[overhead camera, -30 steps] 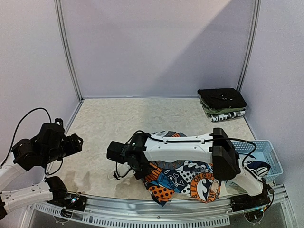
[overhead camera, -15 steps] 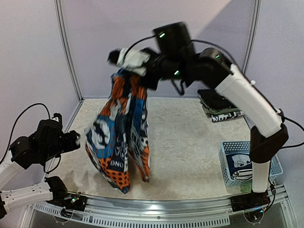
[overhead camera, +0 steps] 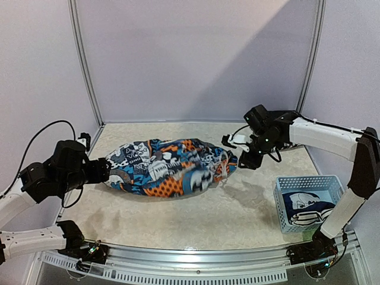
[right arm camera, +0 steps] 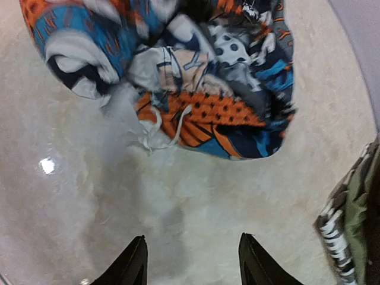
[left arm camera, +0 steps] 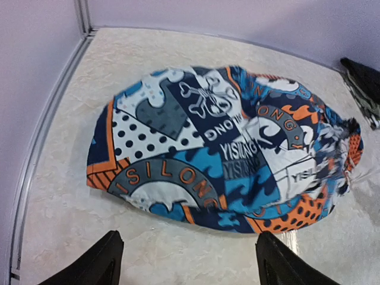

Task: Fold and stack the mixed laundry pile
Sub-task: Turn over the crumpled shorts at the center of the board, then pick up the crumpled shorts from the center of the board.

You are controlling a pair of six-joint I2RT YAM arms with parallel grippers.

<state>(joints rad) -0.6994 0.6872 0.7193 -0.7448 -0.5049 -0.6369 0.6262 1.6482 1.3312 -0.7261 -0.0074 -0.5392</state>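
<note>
Garment: the print garment [overhead camera: 169, 168] lies on the table [overhead camera: 237, 202], left of centre. It is puffed and rumpled, not yet folded.
Long axis: it runs left to right across the front of both arms, with the drawstring [right arm camera: 160, 127] end to the right.
Left gripper [left arm camera: 189, 237]: jaws wide and empty, held well above the table and facing the garment's left end from just beside it.
Right gripper [right arm camera: 193, 237]: fingers apart with nothing between them, just beside the drawstring end on its far side.
Nearer arm: neither, since each sits at one end. A likely next move is for each to take its own end and pull outward along the axis to flatten the cloth.
Basket [overhead camera: 282, 205]: near right, well apart from the garment, with a printed piece [overhead camera: 309, 208] inside.
Change: a second ago the garment was bunched at the near edge under the right arm. Half a second ago it hung high from the right gripper. Now it is down and let go. The left arm has barely shifted.
</note>
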